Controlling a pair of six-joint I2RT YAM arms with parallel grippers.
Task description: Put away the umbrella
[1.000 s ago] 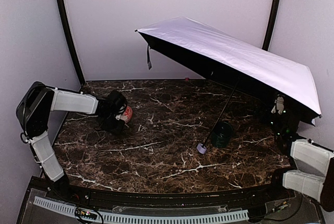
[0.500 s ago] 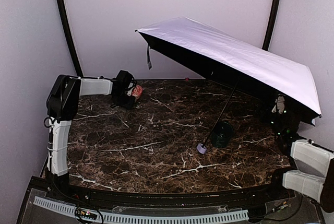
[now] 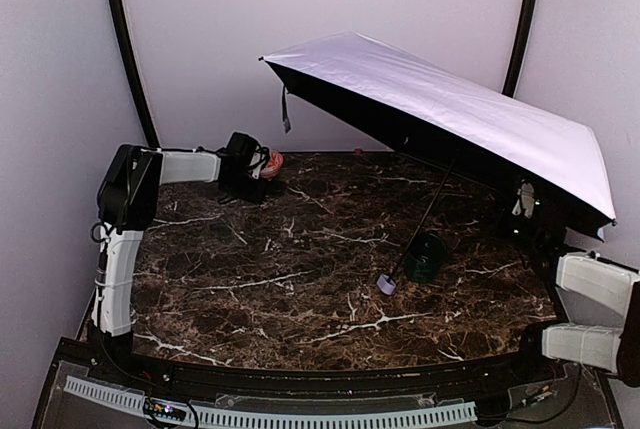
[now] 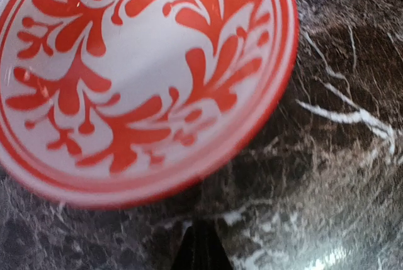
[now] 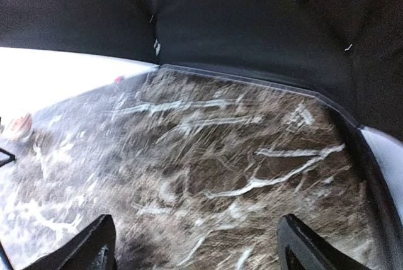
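- the umbrella (image 3: 450,114) stands open over the right half of the table (image 3: 300,289), with its pale canopy tilted down to the right. it is in the same place as 1 second ago.
- its thin shaft (image 3: 428,211) slants down to the small handle (image 3: 386,284), which rests on the marble just beside the dark green mug (image 3: 427,257). neither has moved.
- a black strap (image 3: 285,109) hangs from the canopy's far left edge.
- the left gripper (image 3: 260,164) is pinched closed. it is now at the back left, near the wall, whereas 1 second ago it sat lower and nearer the left edge.
- the red patterned bowl (image 4: 138,75) has travelled back with it. the closed fingertips sit just below the bowl's rim in the left wrist view, and i cannot tell whether they touch.
- the right gripper (image 3: 522,211) sits under the canopy's low right edge, slightly higher than before.
- its fingers (image 5: 94,248) are spread wide with only marble between them, and the black underside of the umbrella is above.
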